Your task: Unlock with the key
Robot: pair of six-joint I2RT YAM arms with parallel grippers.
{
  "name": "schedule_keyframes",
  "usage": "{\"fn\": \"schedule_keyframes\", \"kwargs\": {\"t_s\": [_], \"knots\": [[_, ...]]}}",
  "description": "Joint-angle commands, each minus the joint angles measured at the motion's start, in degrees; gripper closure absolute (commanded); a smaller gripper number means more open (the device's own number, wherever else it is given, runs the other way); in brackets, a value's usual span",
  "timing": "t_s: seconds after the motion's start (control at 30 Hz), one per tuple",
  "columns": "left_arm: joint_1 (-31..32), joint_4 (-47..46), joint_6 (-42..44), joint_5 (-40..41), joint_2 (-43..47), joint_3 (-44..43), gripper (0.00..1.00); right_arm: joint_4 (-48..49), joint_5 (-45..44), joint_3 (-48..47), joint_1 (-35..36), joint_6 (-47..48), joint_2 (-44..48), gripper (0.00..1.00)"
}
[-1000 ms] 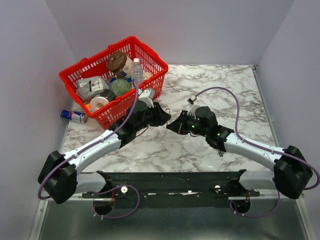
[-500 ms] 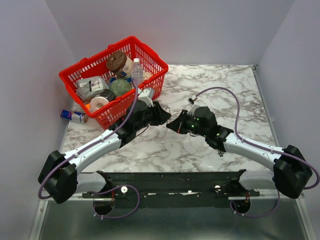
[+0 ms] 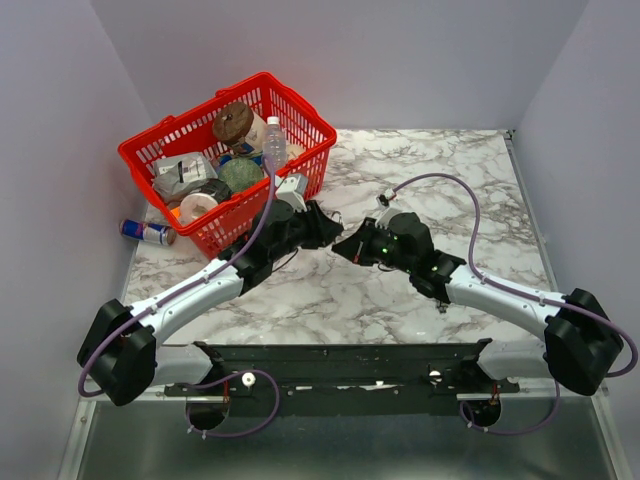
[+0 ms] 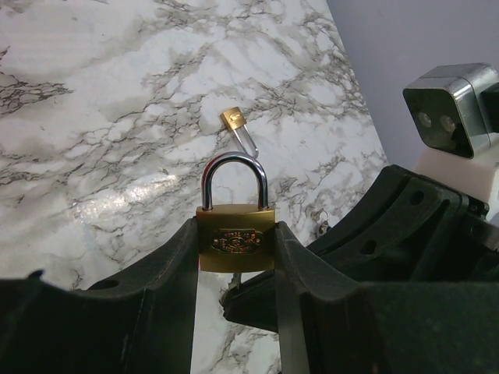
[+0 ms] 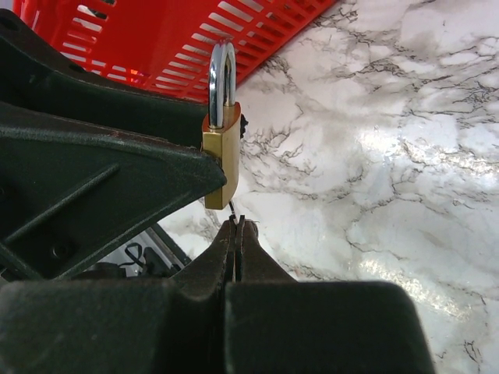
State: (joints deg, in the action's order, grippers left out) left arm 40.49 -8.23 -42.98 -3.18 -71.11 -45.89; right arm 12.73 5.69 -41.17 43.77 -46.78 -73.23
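Observation:
My left gripper [image 3: 322,228] [image 4: 235,231] is shut on a brass padlock [image 4: 235,241] with a silver shackle and holds it upright above the marble table. The shackle looks closed. In the right wrist view the padlock [image 5: 222,160] hangs just ahead of my right gripper [image 5: 236,224] [image 3: 346,247]. That gripper is shut on the tiny key [image 5: 233,209]. Only its thin blade shows, reaching up to the underside of the padlock body. The key's head is hidden between the fingers.
A red basket [image 3: 265,78] full of groceries stands at the back left, close behind the left gripper, and shows in the right wrist view [image 5: 156,39]. A can [image 3: 145,232] lies left of it. A second, smaller brass padlock [image 4: 234,119] lies on the marble.
My right gripper has edged a little left toward the padlock. The left gripper has stayed almost still.

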Motion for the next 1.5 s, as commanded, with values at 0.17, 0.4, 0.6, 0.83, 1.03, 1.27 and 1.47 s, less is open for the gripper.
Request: {"fn": "schedule_keyframes", "kwargs": {"t_s": [0.17,0.4,0.6,0.83,1.03,1.27,1.47], "knots": [[1.43,-1.18,1.23,-1.04,-0.70,1.06,1.00,4.23,-5.43,-0.05,-2.46,-0.24,1.95,0.99],[2.14,-1.26,2.11,-0.42,-1.13,1.06,1.00,4.32,-5.26,-0.23,-3.16,-0.06,2.22,0.99],[2.84,-1.18,2.38,-0.34,-1.66,0.80,1.00,4.58,-5.17,-0.14,-3.87,0.46,2.83,0.99],[3.28,-1.52,2.11,-1.13,-2.10,0.89,1.00,8.36,-4.73,1.44,-4.39,2.13,3.80,0.99],[3.37,-2.75,1.15,-3.93,-2.45,1.06,1.00,13.11,-4.29,3.55,-4.39,3.45,3.62,0.99],[3.37,-6.79,2.37,-9.73,-2.10,0.62,1.00,15.39,-0.87,5.83,-5.53,3.46,5.37,0.99],[3.37,-11.62,1.85,-15.27,-2.54,0.62,1.00,18.29,6.25,8.38,-8.78,4.15,8.36,0.99]]}}
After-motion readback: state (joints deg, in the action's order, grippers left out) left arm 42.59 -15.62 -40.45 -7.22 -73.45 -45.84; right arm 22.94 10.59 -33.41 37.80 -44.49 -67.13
